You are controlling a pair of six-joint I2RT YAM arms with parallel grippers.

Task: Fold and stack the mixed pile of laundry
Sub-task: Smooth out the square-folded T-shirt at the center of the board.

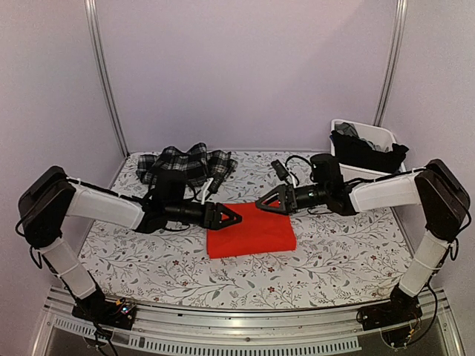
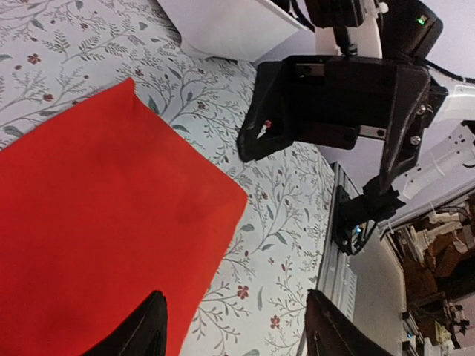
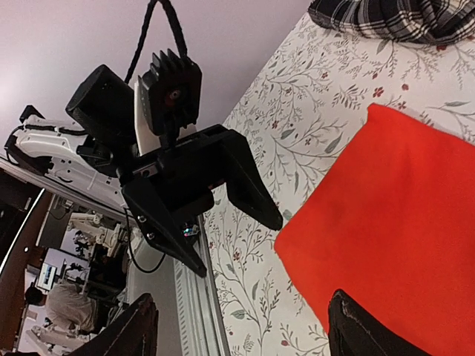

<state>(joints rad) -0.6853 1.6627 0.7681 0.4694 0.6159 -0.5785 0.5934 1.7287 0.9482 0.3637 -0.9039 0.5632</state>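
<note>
Both of my arms reach in from the sides and the claws face each other, tips near but apart, over the far edge of the red garment (image 1: 251, 231). It lies flat as a folded rectangle in the middle of the desk (image 1: 338, 256).

My left claw (image 1: 231, 216) sits at the fold's far-left corner, spread wide. One of its fingers (image 2: 152, 330) hangs over the red, the other over the floral print, and neither pinches anything. My right claw (image 1: 264, 202) hovers over the far edge, also spread, with its fingers (image 3: 358, 326) well apart and nothing between them.

For room, floral desk shows all along the fold's near edge and off its right side. The plaid garment (image 1: 185, 165) is heaped at the far-left edge behind my left arm. At the far-right corner the white bin (image 1: 365, 124) holds dark garments (image 1: 367, 152) that spill over its rim, just behind my right arm.
</note>
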